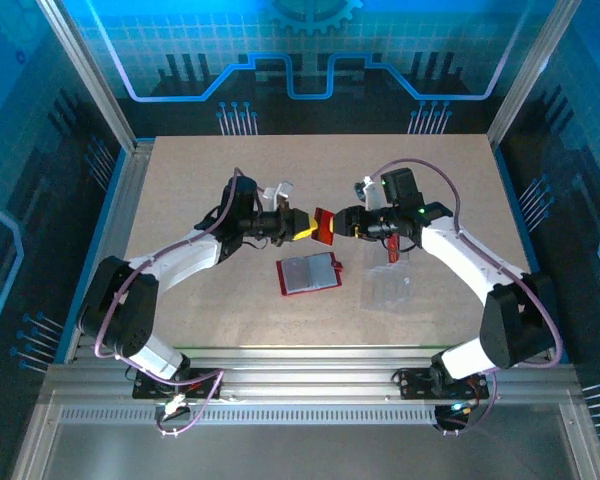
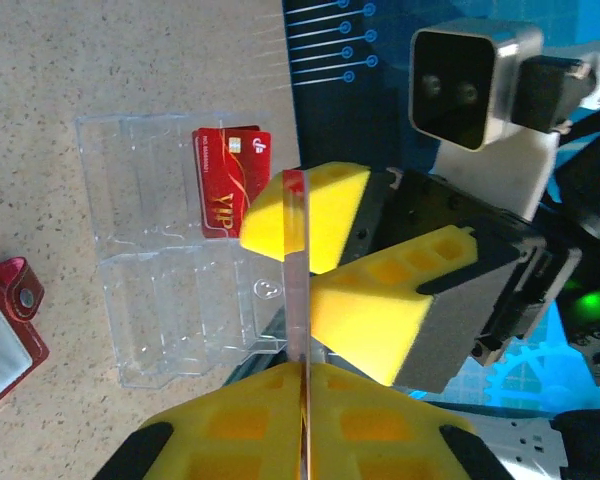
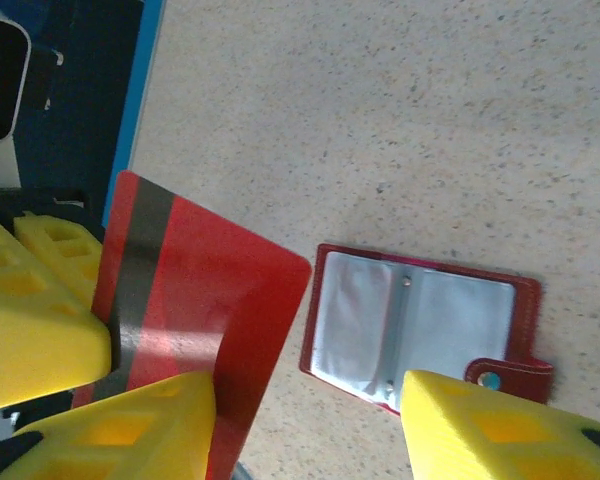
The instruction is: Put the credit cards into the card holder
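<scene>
Wallet (image 1: 310, 275) lies open and flat on the table (image 1: 430, 180), nearest the arm bases, its clear pockets facing up and its clasp tab (image 3: 505, 378) sticking out at one side. Just to its right rests a clear plastic tray (image 1: 388, 290); the left wrist view shows a red card (image 2: 230, 180) standing in that tray.

Farther back, above the table and between the two arms, a second red card (image 1: 323, 227) hangs in the air. The left gripper (image 1: 305, 226) is closed on it, with its yellow fingers (image 2: 230, 430) pressed flat on both faces so the card stands edge-on to that wrist camera. The card's dark stripe (image 3: 145, 270) faces the right wrist camera.

The right gripper (image 1: 342, 225) meets it from the other side with its jaws about half open. One finger (image 3: 120, 430) is right beside the card's free end, and the other finger (image 3: 500, 430) stands well apart from it. It has no grip on the card.
</scene>
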Controlling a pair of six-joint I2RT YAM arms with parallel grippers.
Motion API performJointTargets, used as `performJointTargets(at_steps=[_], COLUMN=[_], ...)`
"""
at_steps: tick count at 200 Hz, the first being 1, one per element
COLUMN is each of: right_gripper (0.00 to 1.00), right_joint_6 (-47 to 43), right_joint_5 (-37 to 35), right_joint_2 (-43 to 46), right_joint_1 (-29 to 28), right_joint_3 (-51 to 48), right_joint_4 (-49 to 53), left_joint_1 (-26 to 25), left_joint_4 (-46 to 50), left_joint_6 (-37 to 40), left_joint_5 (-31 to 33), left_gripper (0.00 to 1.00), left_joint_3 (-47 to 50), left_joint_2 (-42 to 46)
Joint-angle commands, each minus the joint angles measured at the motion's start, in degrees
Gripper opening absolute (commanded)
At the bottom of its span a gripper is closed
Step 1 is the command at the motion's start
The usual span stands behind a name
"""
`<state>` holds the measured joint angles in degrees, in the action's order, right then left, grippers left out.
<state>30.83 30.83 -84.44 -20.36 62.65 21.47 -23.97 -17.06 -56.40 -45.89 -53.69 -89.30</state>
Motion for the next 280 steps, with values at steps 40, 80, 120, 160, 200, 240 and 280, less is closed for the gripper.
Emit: performJointTargets(at_steps=[40,80,120,160,200,240,280], right_gripper=[0.40,0.28,0.08,0.00,0.00,0.00,0.00], right_joint_6=[8.5,10.7,10.7,8.7,4.8,3.3,6.0], right_joint_5=[12.7,15.0,15.5,15.9,10.0,7.5,9.1], right_joint_2=[-2.2,-2.6,-2.0,-1.9,-1.2,-3.6,-8.9], right_joint_1=[-0.5,-0.2,0.3,0.4,1.8,-1.6,-3.1], right_joint_3=[-1.0,-1.6,-1.6,-1.5,-2.4,-6.3,-11.8], right_joint_4=[-13.3,-15.9,-15.8,-15.0,-10.4,-14.6,-26.9], left_joint_1=[1.1,1.6,2.5,2.9,4.1,-0.1,-6.7], left_joint_4=[-10.3,-12.4,-12.6,-8.7,18.0,39.9,43.2], left_joint_6=[-5.4,-6.5,-6.0,-3.4,12.4,24.7,26.6], left_joint_5=[-3.4,-3.7,-3.6,-2.9,12.4,31.3,38.2], left_gripper=[0.11,0.11,0.12,0.41,0.66,0.69,0.71], left_joint_3=[2.7,3.8,4.8,4.9,6.7,5.8,1.9], left_joint_2=[0.4,-0.2,-0.3,0.2,6.6,9.1,0.8])
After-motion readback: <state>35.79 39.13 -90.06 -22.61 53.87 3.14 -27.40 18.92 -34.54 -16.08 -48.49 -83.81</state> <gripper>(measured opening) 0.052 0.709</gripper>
